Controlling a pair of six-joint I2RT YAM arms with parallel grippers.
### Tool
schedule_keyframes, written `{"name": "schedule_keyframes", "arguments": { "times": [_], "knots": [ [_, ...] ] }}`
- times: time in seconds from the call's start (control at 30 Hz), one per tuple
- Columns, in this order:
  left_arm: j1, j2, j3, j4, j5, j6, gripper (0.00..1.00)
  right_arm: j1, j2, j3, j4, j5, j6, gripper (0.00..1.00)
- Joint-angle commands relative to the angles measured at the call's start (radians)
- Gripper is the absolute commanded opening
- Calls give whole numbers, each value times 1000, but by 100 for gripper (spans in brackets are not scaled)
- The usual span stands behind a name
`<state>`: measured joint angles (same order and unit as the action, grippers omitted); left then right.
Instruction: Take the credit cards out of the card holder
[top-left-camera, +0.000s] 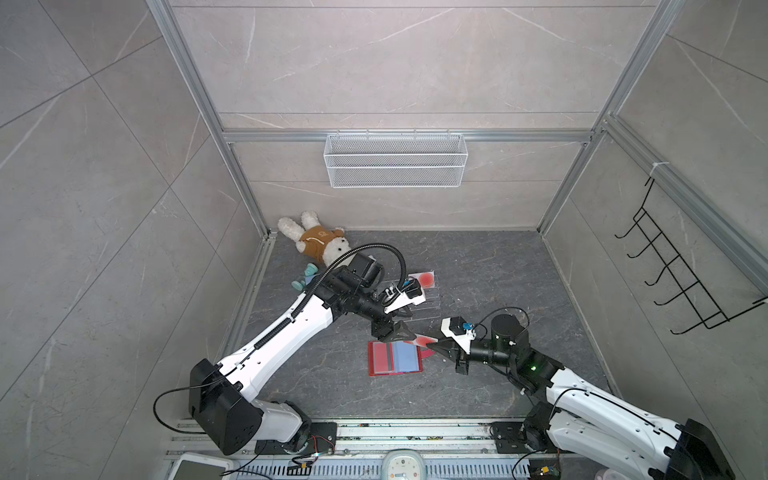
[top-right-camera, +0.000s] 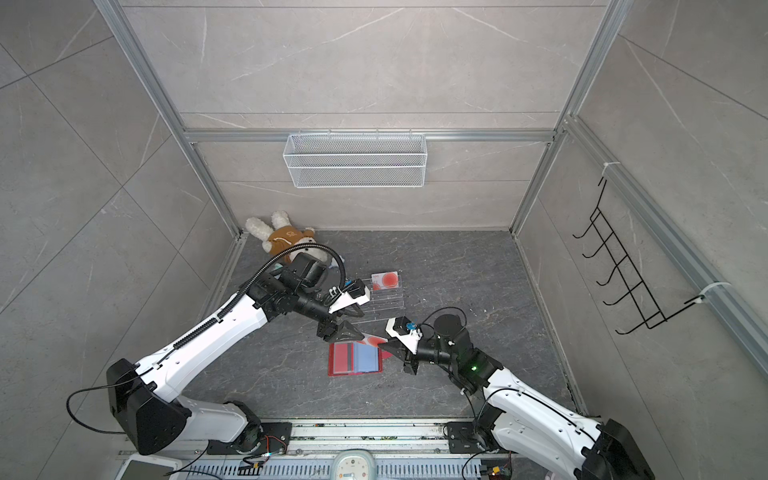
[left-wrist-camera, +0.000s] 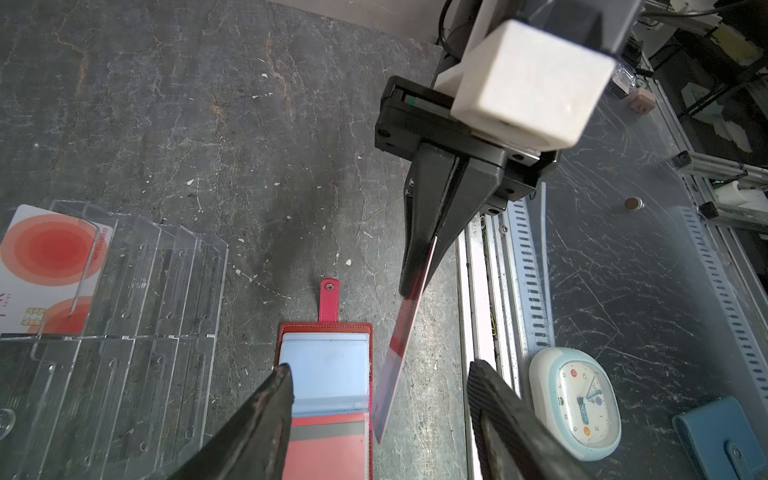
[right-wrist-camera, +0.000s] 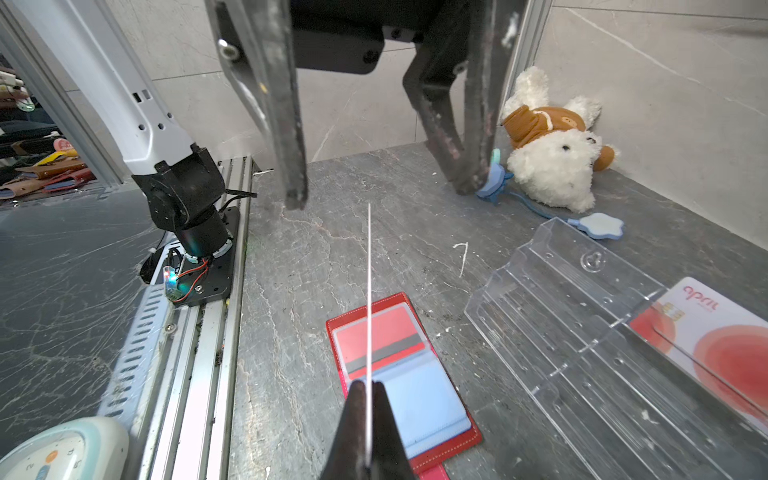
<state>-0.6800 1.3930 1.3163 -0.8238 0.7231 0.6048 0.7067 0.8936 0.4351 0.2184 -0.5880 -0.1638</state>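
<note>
**pinchy_42:** Right hand is clamped tight on one card, holding it on edge in the air right by the open card holder, which lies flat on the surface. Any handoff tips?

**yam_fan:** Left hand is wide open with a finger either side of the card's free end, gripping nothing. I'd centre it, squeeze gently, and only then let the right go. The arms reach in nose to nose. A second card sits in the clear stand.

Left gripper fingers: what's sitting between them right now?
A credit card, held by the shut right gripper. Its free end sits between the fingers of the open left gripper, touching neither. The left wrist view shows it.
</note>
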Motion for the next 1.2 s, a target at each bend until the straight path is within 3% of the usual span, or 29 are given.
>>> {"name": "schedule_keyframes", "arguments": {
  "times": [0.0, 0.37, 0.73, 0.83, 0.93, 1.17],
  "knots": [
    [-3, 19, 50, -46, 56, 79, 68, 15, -4, 0, -3, -12, -41, 0],
    [-44, 94, 54, -82, 81, 138, 63, 35, 1, 5, -21, -12, -65, 0],
    [-53, 117, 76, -115, 108, 182, 14, 42, 7, 10, -36, -10, -67, 0],
    [-53, 125, 68, -120, 109, 187, 11, 43, 7, 14, -36, -18, -65, 0],
    [-55, 136, 69, -131, 109, 202, 1, 43, 6, 16, -37, -16, -64, 0],
    [-54, 126, 67, -137, 106, 228, 0, 43, 26, 33, -58, 1, -51, 0]
  ]
}}
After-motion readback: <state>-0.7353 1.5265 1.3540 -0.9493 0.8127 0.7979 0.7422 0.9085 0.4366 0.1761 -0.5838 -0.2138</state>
